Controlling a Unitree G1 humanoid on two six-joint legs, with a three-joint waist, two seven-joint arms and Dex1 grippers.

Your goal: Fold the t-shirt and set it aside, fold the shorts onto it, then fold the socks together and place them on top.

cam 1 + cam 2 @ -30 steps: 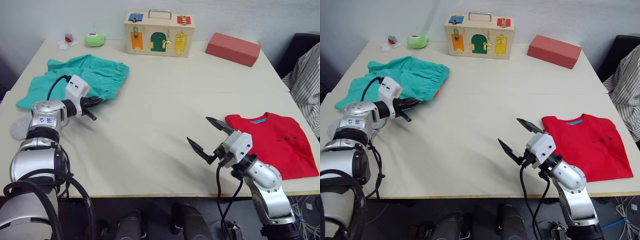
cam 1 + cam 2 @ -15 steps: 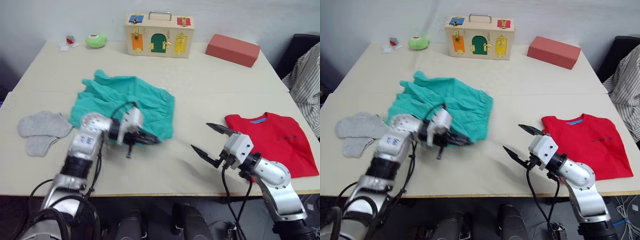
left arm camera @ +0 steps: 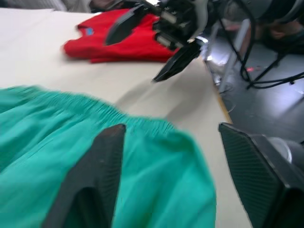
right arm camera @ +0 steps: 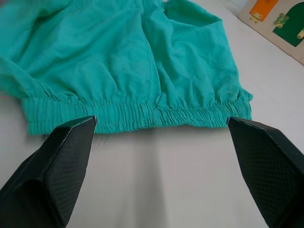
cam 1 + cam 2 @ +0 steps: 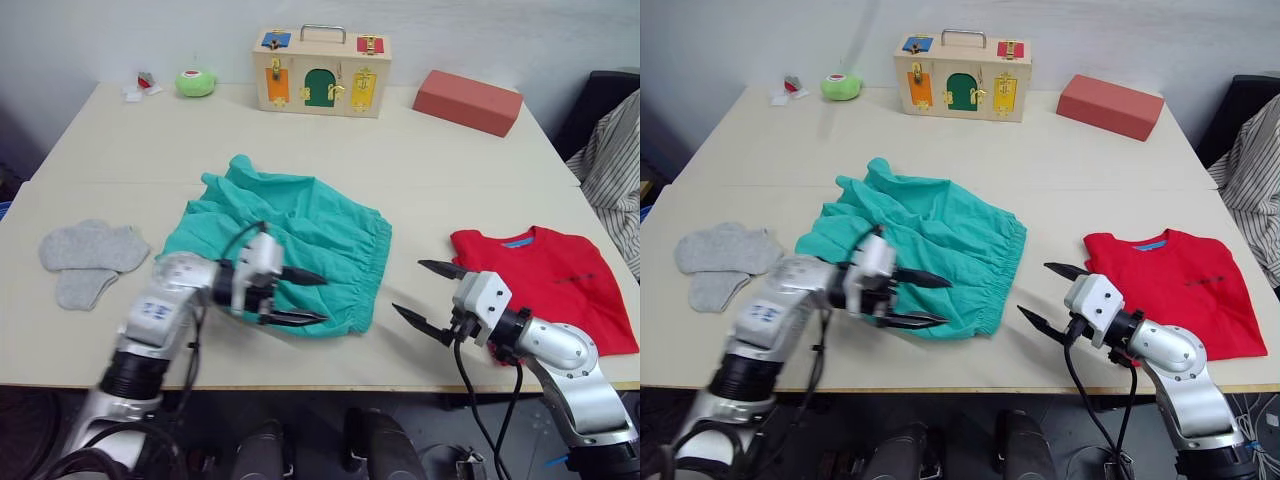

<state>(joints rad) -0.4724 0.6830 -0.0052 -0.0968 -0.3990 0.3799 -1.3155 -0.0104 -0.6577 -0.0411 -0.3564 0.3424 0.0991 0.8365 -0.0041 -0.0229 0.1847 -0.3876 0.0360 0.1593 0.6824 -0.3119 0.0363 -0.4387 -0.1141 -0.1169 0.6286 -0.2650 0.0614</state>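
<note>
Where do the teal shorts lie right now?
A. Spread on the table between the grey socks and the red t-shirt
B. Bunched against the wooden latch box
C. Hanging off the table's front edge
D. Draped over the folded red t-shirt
A: the shorts lie spread on the table, with the socks on their left and the t-shirt on their right, touching neither; the left gripper hovers open over their front part.

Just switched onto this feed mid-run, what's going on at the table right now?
The red t-shirt lies folded on the robot's right. The teal shorts lie spread at mid-table, not yet folded. The left tool is open over their near edge, holding nothing. The right tool is open, facing their waistband. The grey socks lie untouched at far left.
</note>
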